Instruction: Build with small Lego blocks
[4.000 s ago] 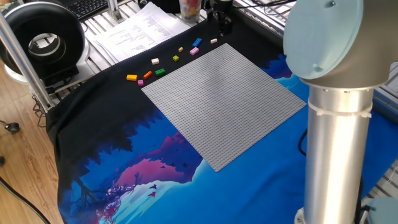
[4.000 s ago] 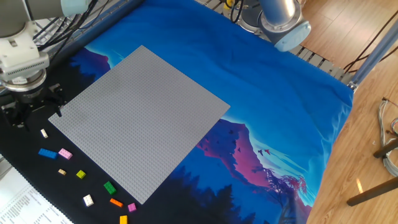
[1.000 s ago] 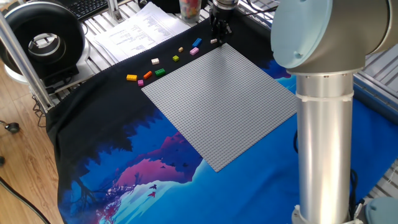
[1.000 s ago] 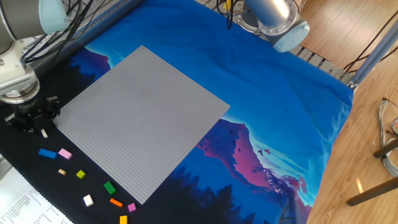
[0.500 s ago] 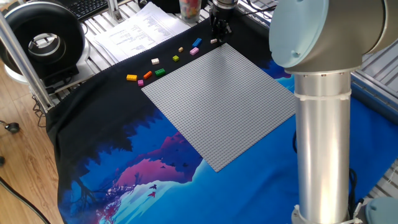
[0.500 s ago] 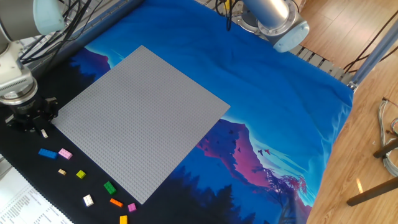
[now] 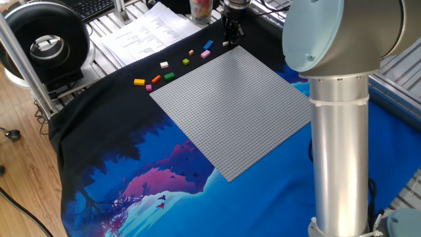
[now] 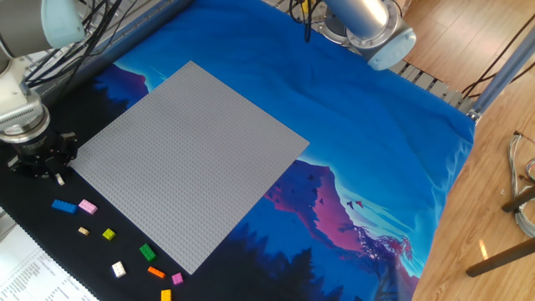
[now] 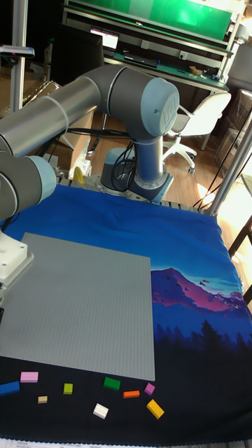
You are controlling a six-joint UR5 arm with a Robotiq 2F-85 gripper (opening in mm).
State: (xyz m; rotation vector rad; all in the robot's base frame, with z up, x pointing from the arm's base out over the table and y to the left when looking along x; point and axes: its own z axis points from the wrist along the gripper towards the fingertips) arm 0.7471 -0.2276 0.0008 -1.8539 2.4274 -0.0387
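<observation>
The small Lego blocks lie in a loose row on the black cloth along one edge of the grey baseplate [image 7: 230, 105]: orange-yellow [image 7: 139, 82], green [image 7: 170, 76], white [image 7: 164, 65], lime [image 7: 186, 62], pink [image 7: 205, 54] and blue [image 7: 208, 45]. The same row shows in the other fixed view, with blue [image 8: 63, 206], pink [image 8: 88, 206] and green [image 8: 147, 252] among them. My gripper [image 8: 40, 164] is low at the baseplate's corner, fingers partly closed. A separate tiny white block [image 8: 58, 178] lies right at its fingertips. In the tall view much of the arm shows.
Printed papers [image 7: 148, 33], a black round device [image 7: 46, 43] and a keyboard sit behind the cloth. The arm's thick silver column [image 7: 339, 151] stands at the near right. A blue mountain-print cloth [image 8: 359, 167] covers the table beyond the baseplate.
Over four seconds the gripper came down and toward the separate white block at the baseplate corner. In the last second it only shifted slightly. No block has moved.
</observation>
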